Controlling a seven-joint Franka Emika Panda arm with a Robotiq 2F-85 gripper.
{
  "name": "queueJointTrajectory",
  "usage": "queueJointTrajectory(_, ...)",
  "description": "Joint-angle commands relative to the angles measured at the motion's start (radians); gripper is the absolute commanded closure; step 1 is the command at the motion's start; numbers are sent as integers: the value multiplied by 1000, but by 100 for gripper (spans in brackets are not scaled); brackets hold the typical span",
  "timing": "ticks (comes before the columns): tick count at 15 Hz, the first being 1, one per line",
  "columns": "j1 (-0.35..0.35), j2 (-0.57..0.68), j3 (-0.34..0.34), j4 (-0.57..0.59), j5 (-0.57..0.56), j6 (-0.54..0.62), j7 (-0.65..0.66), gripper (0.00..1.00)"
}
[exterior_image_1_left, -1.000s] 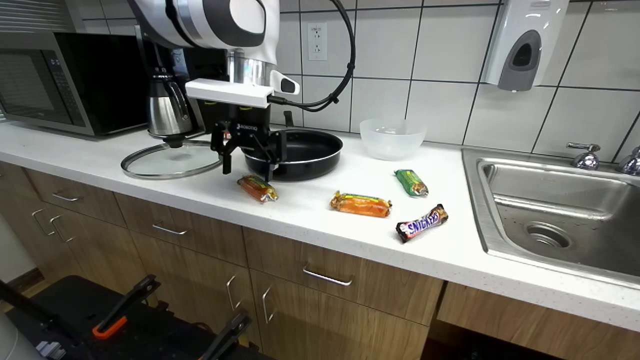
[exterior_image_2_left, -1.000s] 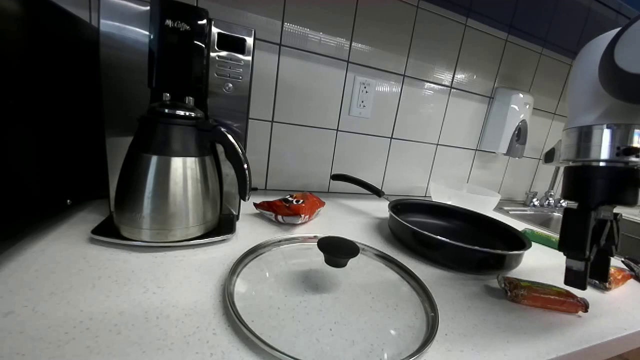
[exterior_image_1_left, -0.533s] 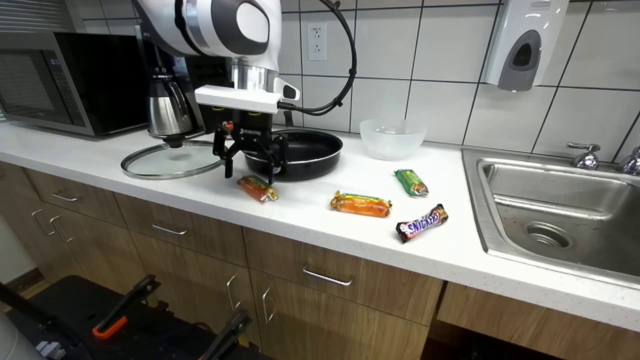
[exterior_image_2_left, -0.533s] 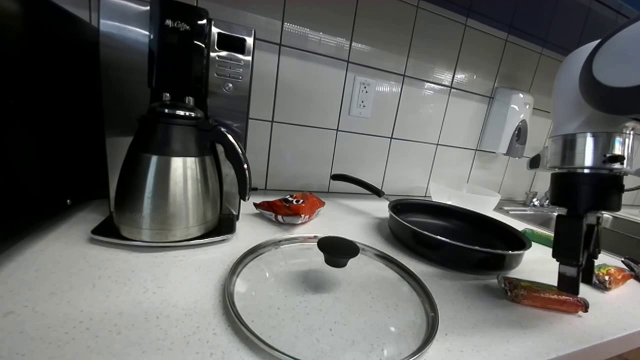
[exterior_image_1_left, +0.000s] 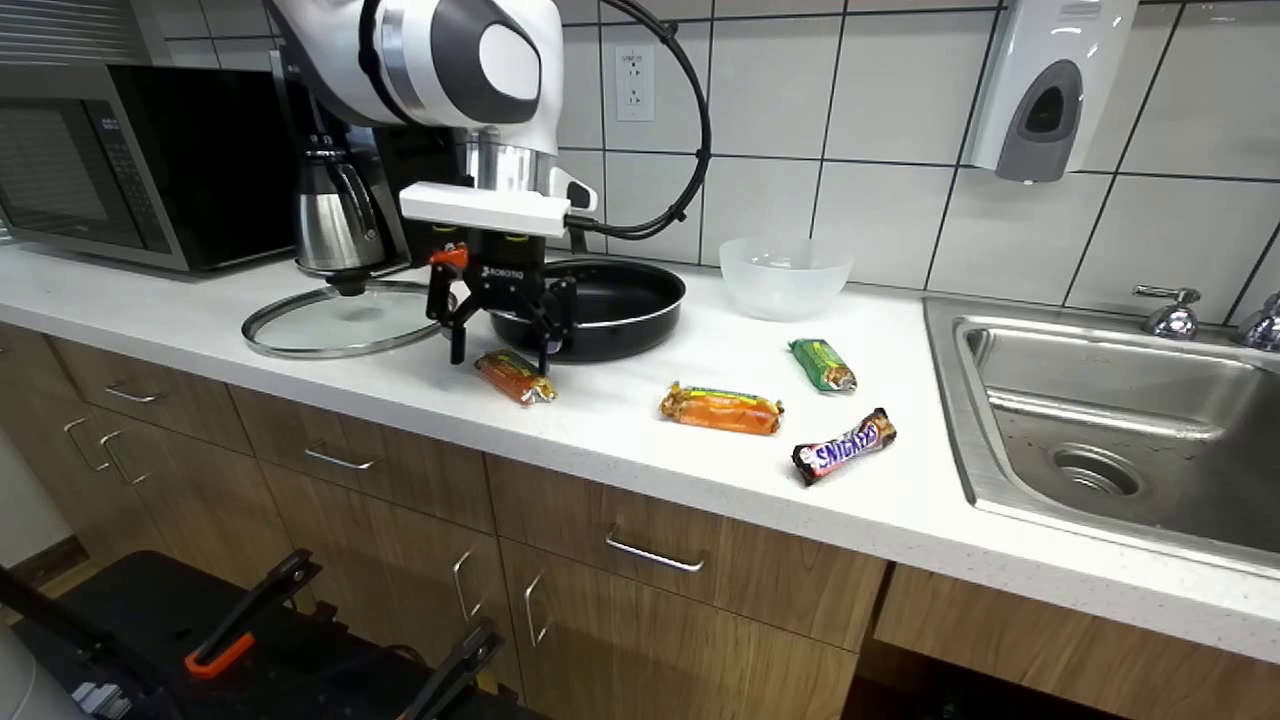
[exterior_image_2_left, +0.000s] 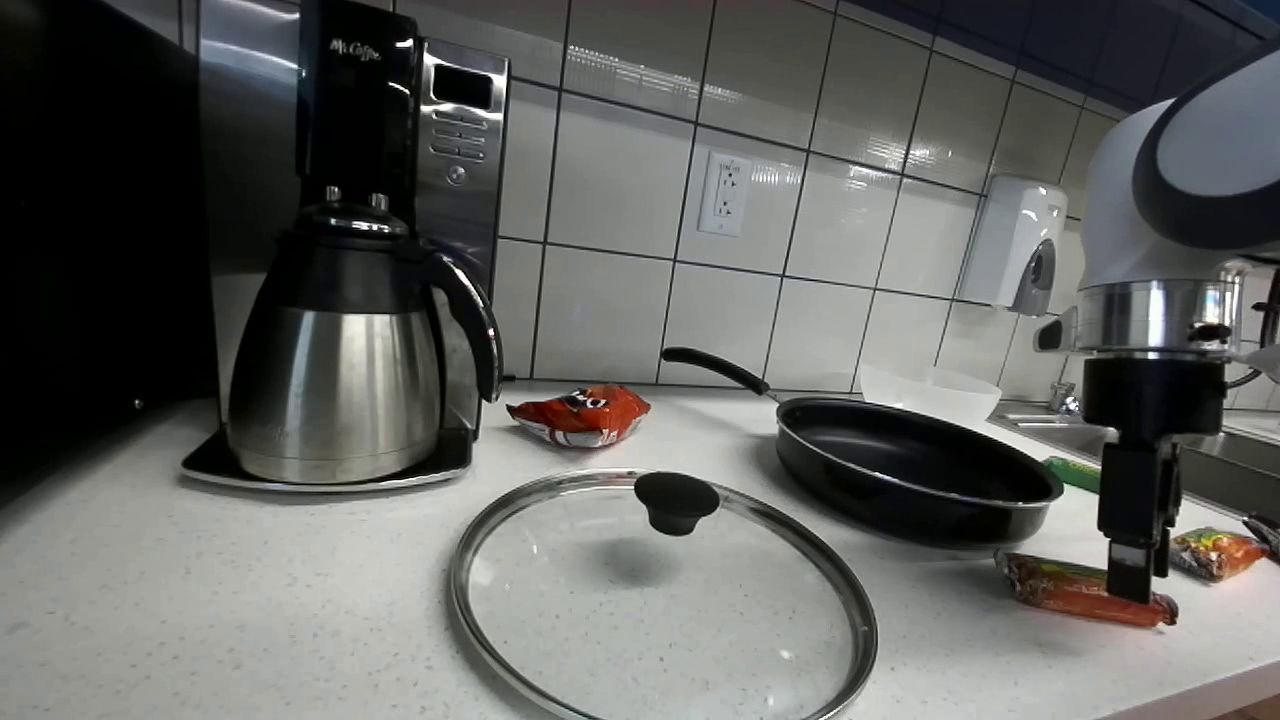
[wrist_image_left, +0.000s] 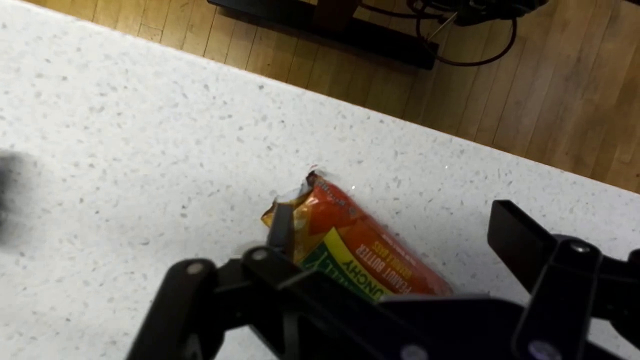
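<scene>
My gripper is open and points down over a bar in a red-orange and green wrapper. In the wrist view the gripper has its fingers wide apart, with the bar lying slantwise between them. One finger overlaps the bar's crimped end; the other stands apart from it. In an exterior view the gripper hides part of the bar. I cannot tell whether a fingertip touches it. A black frying pan is just behind the gripper. A glass lid with a black knob lies beside it.
An orange-wrapped bar, a green-wrapped bar and a Snickers bar lie toward the sink. A translucent bowl stands by the wall. A red chip bag lies near the coffee carafe. A microwave stands beyond.
The gripper has moved down and slightly sideways, bringing its fingers to the red-orange bar. The fingers stay apart. The bars, pan and lid have not moved.
</scene>
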Motion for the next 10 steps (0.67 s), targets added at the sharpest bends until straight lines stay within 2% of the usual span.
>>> queueJointTrajectory(1, -10, 35, 11, 36, -27, -2, -31, 0)
queueJointTrajectory(10, -14, 87, 20, 68, -56, 11, -49, 0)
